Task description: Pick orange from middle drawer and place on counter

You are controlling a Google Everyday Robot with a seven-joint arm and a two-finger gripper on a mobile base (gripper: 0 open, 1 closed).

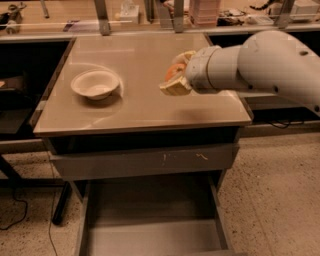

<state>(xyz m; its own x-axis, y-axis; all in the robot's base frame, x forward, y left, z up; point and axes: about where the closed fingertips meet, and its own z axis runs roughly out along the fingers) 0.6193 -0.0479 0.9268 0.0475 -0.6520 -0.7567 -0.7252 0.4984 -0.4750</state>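
Observation:
My gripper point(175, 73) is shut on the orange point(173, 71), a small orange-red fruit that shows between the pale fingers point(175, 88). It holds the fruit just above the right half of the glossy beige counter point(135, 102). My white arm reaches in from the right. The middle drawer point(150, 235) stands pulled out at the bottom, its flat grey floor bare.
A white bowl point(95, 83) sits on the counter's left half. A grey drawer front with pale scratch marks point(142, 161) is shut under the tabletop. A cluttered wooden bench point(150, 12) runs along the back. Speckled floor point(280, 200) lies to the right.

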